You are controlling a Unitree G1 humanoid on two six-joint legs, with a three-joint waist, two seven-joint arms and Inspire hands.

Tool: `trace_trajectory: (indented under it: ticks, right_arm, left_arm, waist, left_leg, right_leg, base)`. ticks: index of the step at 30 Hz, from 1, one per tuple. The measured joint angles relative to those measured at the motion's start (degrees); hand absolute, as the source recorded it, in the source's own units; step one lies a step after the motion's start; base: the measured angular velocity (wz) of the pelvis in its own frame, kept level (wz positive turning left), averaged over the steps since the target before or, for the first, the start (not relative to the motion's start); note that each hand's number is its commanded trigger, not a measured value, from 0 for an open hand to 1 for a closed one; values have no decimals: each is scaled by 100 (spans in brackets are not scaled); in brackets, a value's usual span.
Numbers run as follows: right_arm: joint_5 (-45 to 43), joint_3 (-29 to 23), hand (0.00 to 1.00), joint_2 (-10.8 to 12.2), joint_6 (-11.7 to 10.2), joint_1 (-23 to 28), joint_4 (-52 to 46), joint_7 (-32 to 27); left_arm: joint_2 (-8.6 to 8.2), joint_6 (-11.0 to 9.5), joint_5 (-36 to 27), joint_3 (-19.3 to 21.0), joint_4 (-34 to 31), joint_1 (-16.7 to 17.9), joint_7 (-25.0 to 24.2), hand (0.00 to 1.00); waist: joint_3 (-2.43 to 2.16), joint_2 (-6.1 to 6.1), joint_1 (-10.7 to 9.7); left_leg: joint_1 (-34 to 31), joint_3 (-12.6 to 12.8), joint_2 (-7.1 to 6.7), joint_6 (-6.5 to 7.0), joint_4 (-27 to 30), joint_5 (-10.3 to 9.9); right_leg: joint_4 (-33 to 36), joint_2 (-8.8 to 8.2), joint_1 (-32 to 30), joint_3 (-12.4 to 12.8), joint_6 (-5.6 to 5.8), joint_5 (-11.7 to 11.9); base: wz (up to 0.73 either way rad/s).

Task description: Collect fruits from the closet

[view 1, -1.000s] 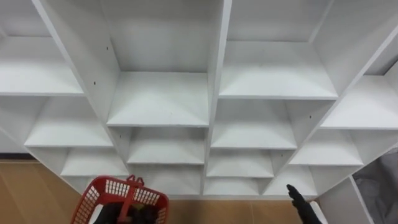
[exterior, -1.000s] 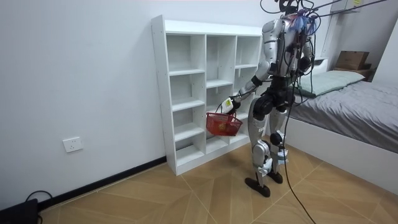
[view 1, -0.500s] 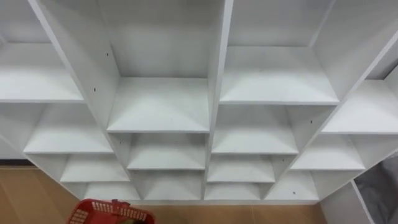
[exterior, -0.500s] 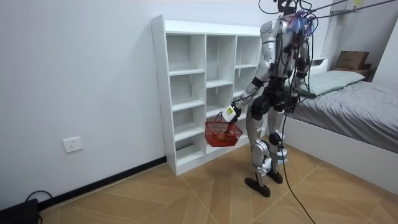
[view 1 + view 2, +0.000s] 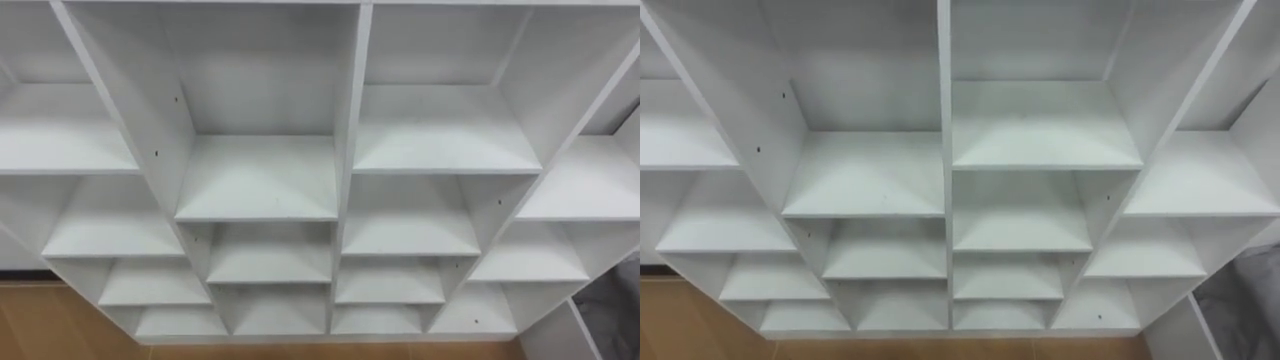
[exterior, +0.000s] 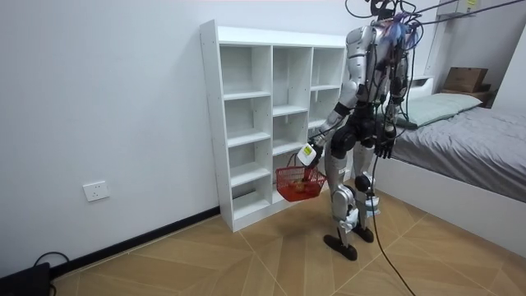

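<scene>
**Shelf search under way: compartments in sight bare, basket hanging at the left side**

Findings. The robot stands close before the white shelf unit (image 5: pixel 348 130), with the bed (image 6: pixel 468 123) behind it on the room view's right. Both eye views look into the unit's compartments, and every one in sight is bare. The red basket (image 6: pixel 299 182) hangs low, near the front of the lower compartments. It is carried by the left hand (image 6: pixel 311 158). Because the basket hangs from that hand, its fingers are judged to be closed round the handle. A yellowish patch (image 6: pixel 304 189) inside the basket may be fruit, but it is too small to confirm. The right hand (image 6: pixel 384 150) hangs at the robot's side, well apart from the shelves. Its fingers are spread.

Assessment. The step in hand appears to be a search of the shelves for remaining fruit. To do it well:
- The gaze should take each column in turn, including the far-left and far-right compartments cut off at the picture edges.
- The basket should stay level so nothing rolls out, and clear of the shelf fronts so it does not knock them.
- If fruit is found, the free right hand is the one to reach for it.
- The basket should be brought just beside that compartment's front edge before anything is let go.
</scene>
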Motion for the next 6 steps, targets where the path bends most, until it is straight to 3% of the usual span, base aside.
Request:
trace_trajectory:
  ticks: [6]
  right_arm:
    - [-16, 60, 0, 4, 161, -6, 25, 162]
  left_arm:
    - [-86, 95, 3, 1, 2, -15, -27, 100]
  waist:
    - [8, -14, -5]
  left_leg:
    - [96, 1, 0, -3, -9, -22]
  right_leg:
    - [2, 4, 90, 12, 4, -31]
  base:
    - [0]
